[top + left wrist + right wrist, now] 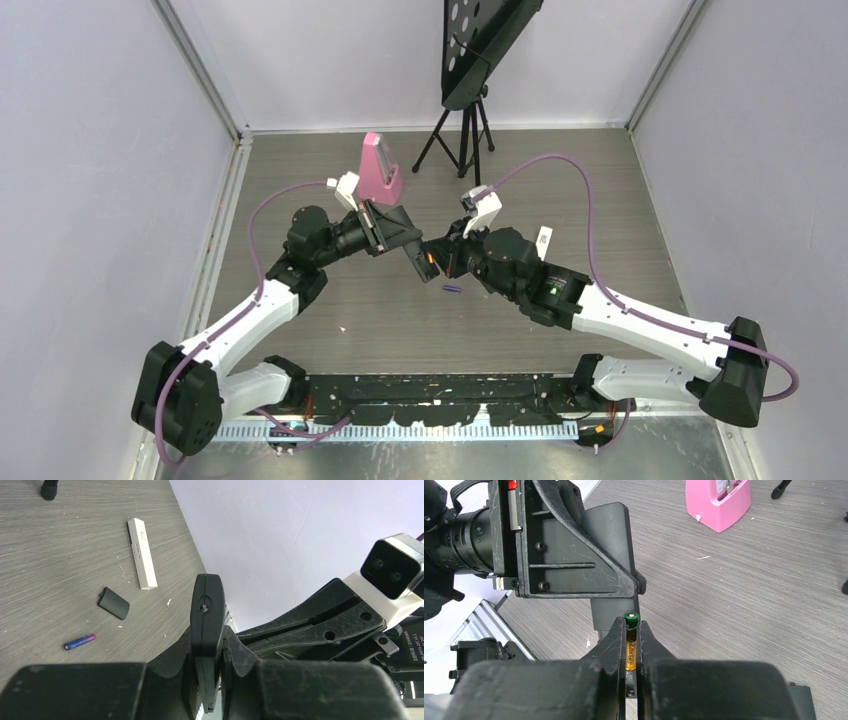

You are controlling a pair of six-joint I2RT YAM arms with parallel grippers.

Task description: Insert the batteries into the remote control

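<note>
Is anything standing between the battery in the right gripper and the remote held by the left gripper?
Nothing visible does. The right gripper holds the yellow battery, green tip forward, close to the remote control clamped in the left gripper. Whether the two touch cannot be told.

The left arm (250, 320) and right arm (645, 320) are showing white shells between black joints, purple cables (588, 215) are running along them, and a scuffed black wrist plate (574, 565) is bearing small screws (544, 586).
</note>
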